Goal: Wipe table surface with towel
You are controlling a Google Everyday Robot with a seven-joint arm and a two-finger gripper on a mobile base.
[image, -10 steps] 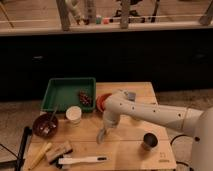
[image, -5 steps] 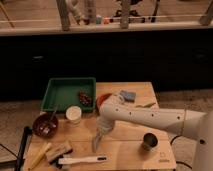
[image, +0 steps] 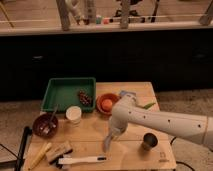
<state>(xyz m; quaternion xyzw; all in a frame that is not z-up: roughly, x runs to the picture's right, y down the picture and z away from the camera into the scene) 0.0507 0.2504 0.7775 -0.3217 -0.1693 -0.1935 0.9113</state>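
Observation:
A grey-blue folded towel (image: 128, 95) lies at the back of the wooden table (image: 135, 155), partly hidden behind my white arm. My gripper (image: 107, 143) points down at the table's front middle, just above or on the surface, well in front of the towel and apart from it. I see nothing held in the gripper.
A green tray (image: 60, 94) holds a dark brown object (image: 84, 97). An orange bowl (image: 106, 104), a white cup (image: 73, 114), a brown bowl (image: 45, 125), a metal cup (image: 148, 141), a white-handled brush (image: 82, 160) and a wooden brush (image: 59, 151) stand around the gripper.
My arm has swung toward the table's front, and the gripper has risen slightly and moved a little right. The towel has not moved.

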